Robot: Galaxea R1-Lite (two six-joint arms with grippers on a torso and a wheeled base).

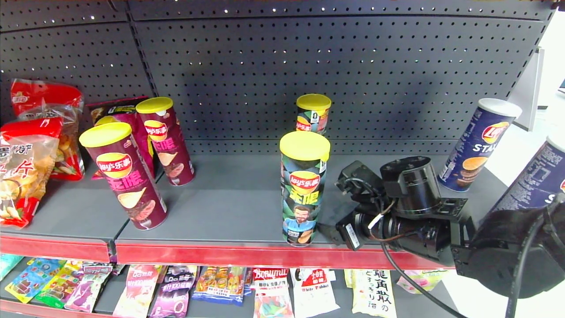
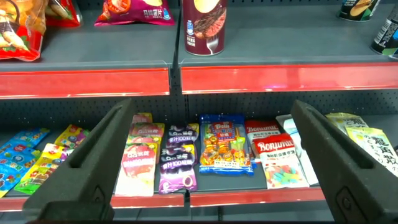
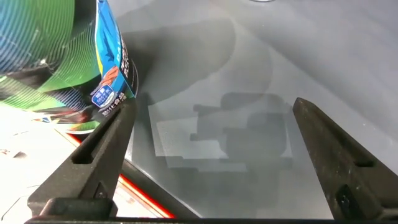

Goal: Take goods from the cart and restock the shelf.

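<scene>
A tall green chip can (image 1: 304,187) with a yellow lid stands upright at the front edge of the grey shelf (image 1: 229,198). My right gripper (image 1: 329,229) lies low on the shelf just right of it. In the right wrist view the right gripper (image 3: 214,109) is open, with bare shelf between its fingers and the green can (image 3: 50,56) just outside one finger (image 3: 109,146). My left gripper (image 2: 211,109) is open and holds nothing, below the red shelf edge (image 2: 249,78) and facing the lower shelf.
Two maroon cans (image 1: 126,176) (image 1: 165,139) and snack bags (image 1: 26,168) stand at the left. A second green can (image 1: 313,113) is at the back, and blue cans (image 1: 479,143) (image 1: 536,179) at the right. Candy packets (image 2: 227,143) line the lower shelf.
</scene>
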